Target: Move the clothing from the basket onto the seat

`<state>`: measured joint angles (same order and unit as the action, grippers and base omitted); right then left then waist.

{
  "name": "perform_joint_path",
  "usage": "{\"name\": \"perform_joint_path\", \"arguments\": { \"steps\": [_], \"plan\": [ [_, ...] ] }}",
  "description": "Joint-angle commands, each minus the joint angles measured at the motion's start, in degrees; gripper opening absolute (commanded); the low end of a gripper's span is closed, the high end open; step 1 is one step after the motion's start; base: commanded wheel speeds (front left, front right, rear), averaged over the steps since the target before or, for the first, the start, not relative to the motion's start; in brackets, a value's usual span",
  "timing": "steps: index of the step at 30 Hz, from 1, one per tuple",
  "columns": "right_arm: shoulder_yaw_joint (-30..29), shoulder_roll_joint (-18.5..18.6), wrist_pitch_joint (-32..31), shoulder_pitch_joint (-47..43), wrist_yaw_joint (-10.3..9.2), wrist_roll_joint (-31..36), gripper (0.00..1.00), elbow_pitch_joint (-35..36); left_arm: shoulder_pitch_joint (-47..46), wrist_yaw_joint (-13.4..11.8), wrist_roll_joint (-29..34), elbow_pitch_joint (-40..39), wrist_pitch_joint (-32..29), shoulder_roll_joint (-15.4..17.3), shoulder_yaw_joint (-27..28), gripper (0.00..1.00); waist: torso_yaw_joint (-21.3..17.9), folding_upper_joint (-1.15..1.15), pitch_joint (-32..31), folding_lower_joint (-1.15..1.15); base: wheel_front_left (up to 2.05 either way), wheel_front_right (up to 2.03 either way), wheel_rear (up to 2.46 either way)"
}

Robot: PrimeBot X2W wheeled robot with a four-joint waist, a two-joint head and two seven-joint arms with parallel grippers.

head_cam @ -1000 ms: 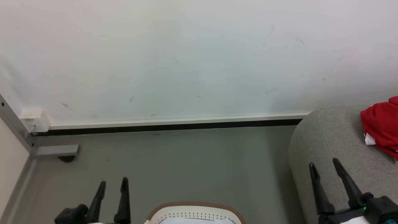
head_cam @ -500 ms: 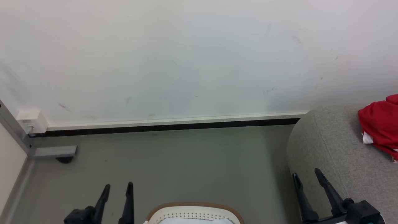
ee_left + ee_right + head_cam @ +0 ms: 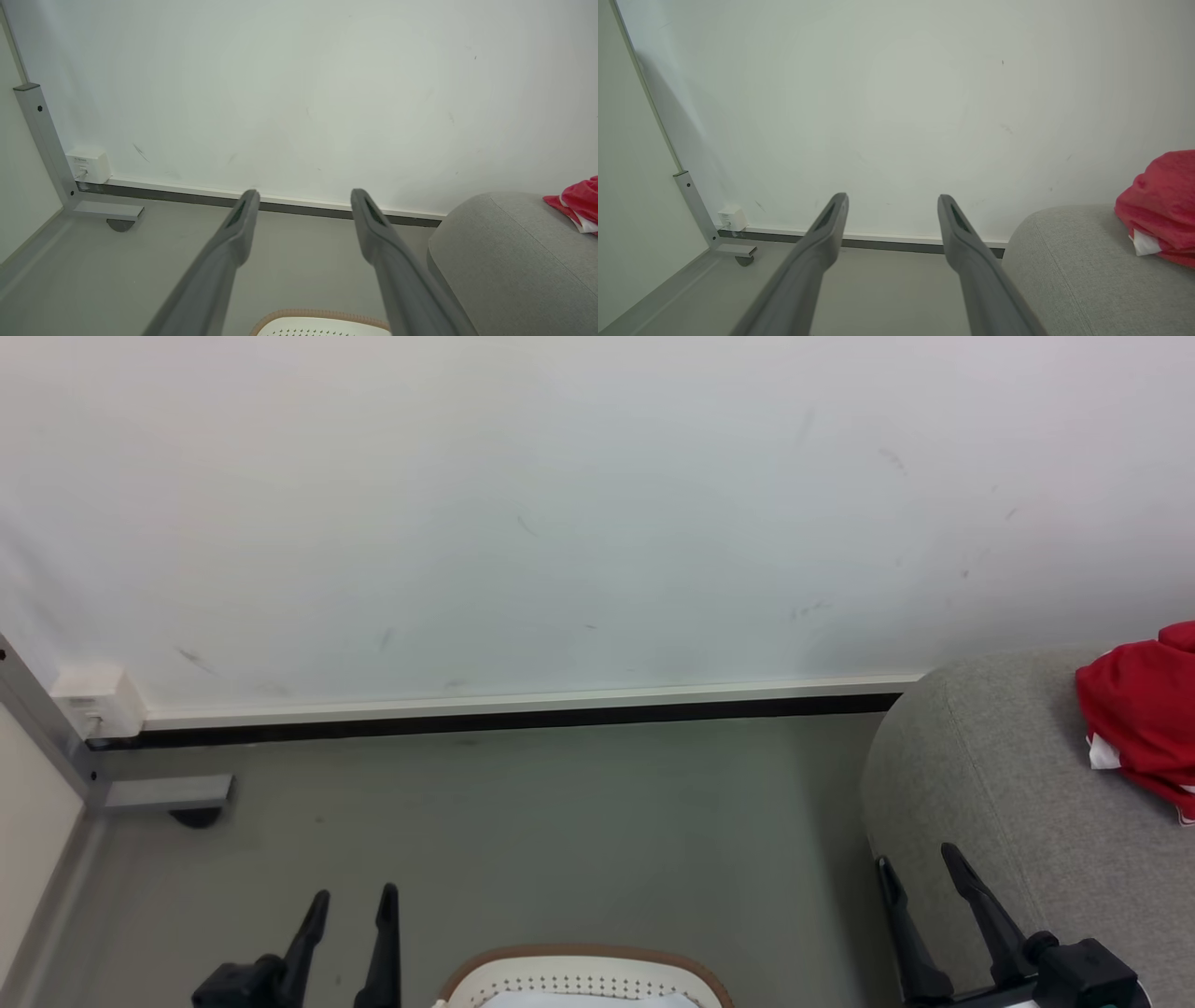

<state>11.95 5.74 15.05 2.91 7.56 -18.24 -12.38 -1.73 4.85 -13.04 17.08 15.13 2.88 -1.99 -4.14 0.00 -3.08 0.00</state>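
Two grippers in sight, both empty. Head view: left gripper (image 3: 355,894) at lower left, fingers pointing up the frame over grey floor (image 3: 560,821), jaws parted by a narrow gap with nothing between them. Right gripper (image 3: 917,859) at lower right, jaws apart just as far and also bare, its tips seen against the rounded left flank of the seat (image 3: 980,775). Basket (image 3: 579,954) at bottom centre between the two grippers, with just its far tan rim and a row of holes in frame; a pale cloth (image 3: 579,1001) lies inside. Red jersey (image 3: 1139,719) is heaped on the seat at the right edge, cut off by the frame, a white scrap at its lower left, well apart from the basket. White wall (image 3: 560,523) across the upper frame; a metal frame leg (image 3: 168,791) and a small white box (image 3: 98,700) at middle left. Left wrist view: own two fingers spread, only floor and wall between them; basket rim (image 3: 322,313) at bottom centre beneath the fingers, seat (image 3: 504,252) at lower right, red jersey (image 3: 577,203) on it at the right edge. Right wrist view: own fingers spread, holding nothing; seat (image 3: 1064,266) at lower right, red jersey (image 3: 1162,205) bunched on top at the right edge.
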Motion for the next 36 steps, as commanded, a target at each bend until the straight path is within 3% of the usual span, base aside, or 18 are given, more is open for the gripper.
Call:
{"name": "perform_joint_path", "arguments": {
  "steps": [1,9,10,13,36],
  "plan": [
    [-0.3,0.07,0.17,-0.16,-0.14,-0.72,1.0,0.01,-0.28,0.25,0.95,0.21,0.03,0.11,0.33,1.0,0.04,0.0,-0.04,0.0,0.0,0.0,0.0],
    [-0.22,-0.42,0.17,-0.33,-0.14,-0.72,1.0,0.02,-0.25,0.53,-1.23,0.74,0.03,0.07,0.21,1.0,-0.2,0.0,-0.22,0.0,0.0,0.0,0.0],
    [-0.14,-0.41,0.0,-0.03,0.0,-0.23,0.0,0.01,-0.03,0.42,-1.19,0.74,0.0,-0.04,0.07,0.0,-0.2,0.0,-0.22,0.0,0.0,0.0,0.0],
    [-0.01,-0.46,-0.19,-0.77,0.0,-0.7,0.0,-0.84,0.3,0.44,-1.68,1.87,-0.28,-0.24,0.07,0.0,-0.19,0.0,-0.22,0.0,0.0,0.0,0.0],
    [-4.49,-0.4,-5.65,0.68,-0.03,-23.07,0.0,-1.06,-1.34,1.09,-24.4,0.38,-6.54,-0.14,2.56,0.0,0.61,0.0,0.4,0.0,0.0,0.0,0.0]
  ]
}}
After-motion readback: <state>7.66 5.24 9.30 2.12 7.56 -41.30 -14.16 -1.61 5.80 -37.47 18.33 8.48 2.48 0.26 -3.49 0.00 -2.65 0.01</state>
